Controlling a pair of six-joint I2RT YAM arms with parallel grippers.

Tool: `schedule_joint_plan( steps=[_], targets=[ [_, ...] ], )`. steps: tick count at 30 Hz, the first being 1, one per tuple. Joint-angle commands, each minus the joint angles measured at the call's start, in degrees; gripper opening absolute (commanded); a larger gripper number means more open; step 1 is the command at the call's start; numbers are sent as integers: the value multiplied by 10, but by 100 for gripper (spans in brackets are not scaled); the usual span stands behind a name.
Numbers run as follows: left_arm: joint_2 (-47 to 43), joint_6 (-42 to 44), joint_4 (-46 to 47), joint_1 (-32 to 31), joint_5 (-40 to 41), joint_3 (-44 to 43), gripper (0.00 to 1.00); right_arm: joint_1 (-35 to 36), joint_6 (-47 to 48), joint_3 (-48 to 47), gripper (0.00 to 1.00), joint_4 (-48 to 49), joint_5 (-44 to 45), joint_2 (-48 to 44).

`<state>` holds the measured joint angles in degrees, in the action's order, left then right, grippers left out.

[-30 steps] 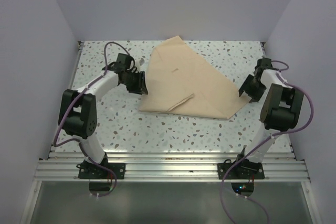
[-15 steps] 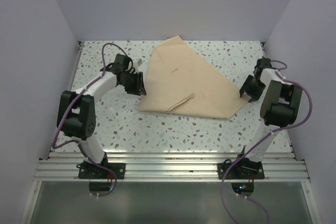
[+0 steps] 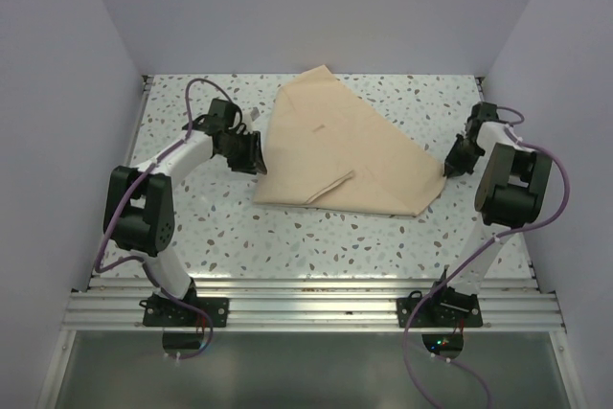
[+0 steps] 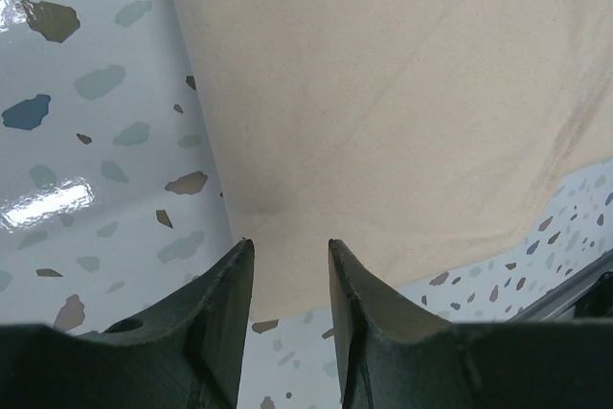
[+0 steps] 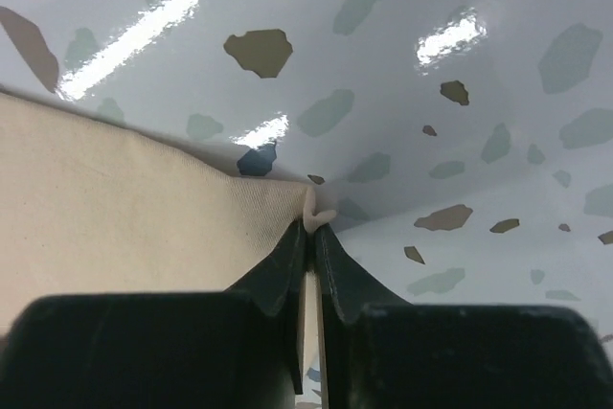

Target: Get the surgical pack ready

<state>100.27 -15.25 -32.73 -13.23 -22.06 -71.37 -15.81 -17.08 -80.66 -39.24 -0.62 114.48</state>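
The surgical pack shows as a large beige cloth spread flat on the speckled table, one fold near its front edge. My right gripper sits at the cloth's right corner; in the right wrist view it is shut on that corner, a small fold of cloth pinched between the tips. At the cloth's left edge my left gripper hovers, and in its wrist view it stands open, jaws apart over the cloth edge with nothing between them. No tray, instruments or gauze are visible.
Speckled terrazzo table bounded by lilac walls on left, back and right. A metal rail runs along the near edge with both arm bases.
My right gripper has closed onto the cloth's right corner after shifting slightly back toward the wall. The left gripper has barely moved.
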Motion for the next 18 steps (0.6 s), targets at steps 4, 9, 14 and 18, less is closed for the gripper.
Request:
schedule_joint_plan(
  steps=[4,9,14,18],
  targets=[
    [-8,-7,2,5,-55,-40,41,24,-27,-6,2,15,-75,-72],
    [-5,-54,55,1,-134,-22,39,79,-51,-30,0,-8,-110,-123],
    [-4,-80,78,-27,-141,-24,39,154,-73,-81,0,-20,-138,-141],
    [26,-109,97,-58,-156,-35,39,210,-83,-128,0,-31,-152,-147]
  ],
)
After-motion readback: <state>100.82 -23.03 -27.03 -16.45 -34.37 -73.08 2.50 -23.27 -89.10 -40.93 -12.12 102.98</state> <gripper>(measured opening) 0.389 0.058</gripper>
